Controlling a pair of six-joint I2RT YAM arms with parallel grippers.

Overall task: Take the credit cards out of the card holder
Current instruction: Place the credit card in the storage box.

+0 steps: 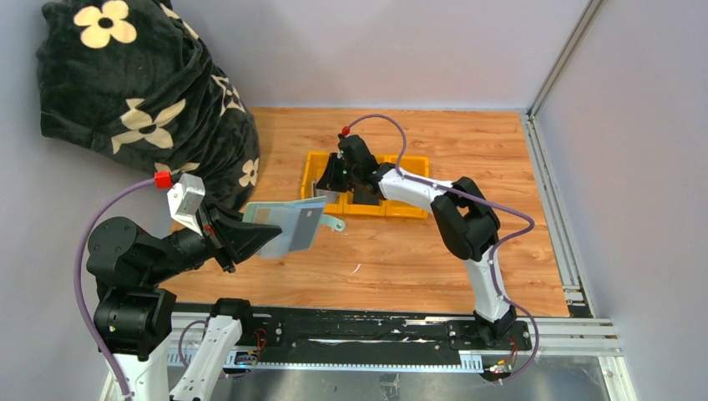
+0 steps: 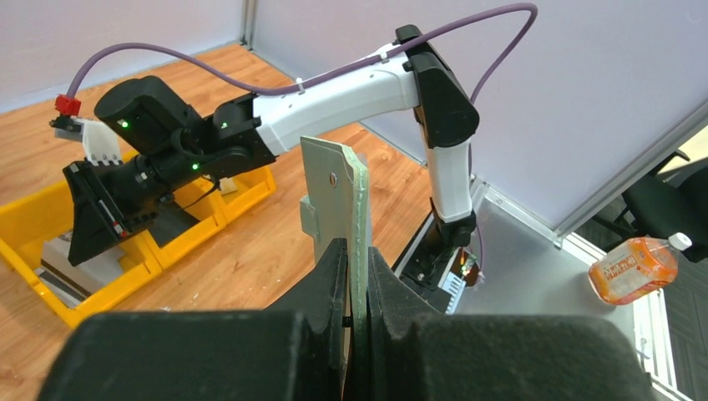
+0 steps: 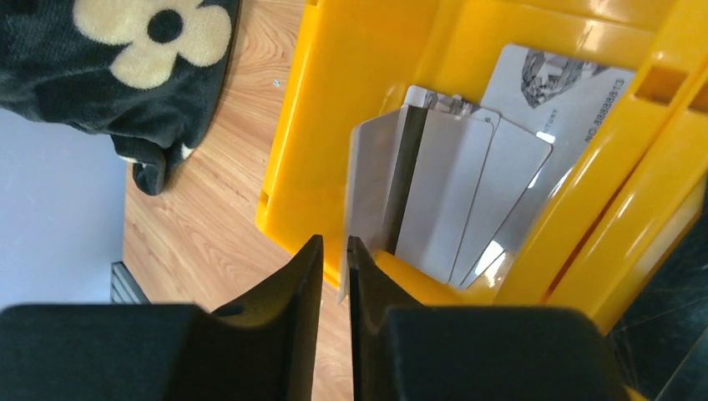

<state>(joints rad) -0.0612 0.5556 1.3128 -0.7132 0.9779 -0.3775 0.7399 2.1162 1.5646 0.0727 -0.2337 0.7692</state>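
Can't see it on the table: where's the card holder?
Top view, left of centre: the card holder is held up in the left hand, near side of the yellow tray.

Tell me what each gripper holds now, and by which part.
Left gripper clamps the card holder by one edge. Right gripper sits at a grey card in the yellow tray; whether it grips the card cannot be told.

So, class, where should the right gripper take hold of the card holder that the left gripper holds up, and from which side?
The free end, beyond the left gripper. The card holder sticks out flat toward the right arm, so probably come from that side, pinching across its two faces.
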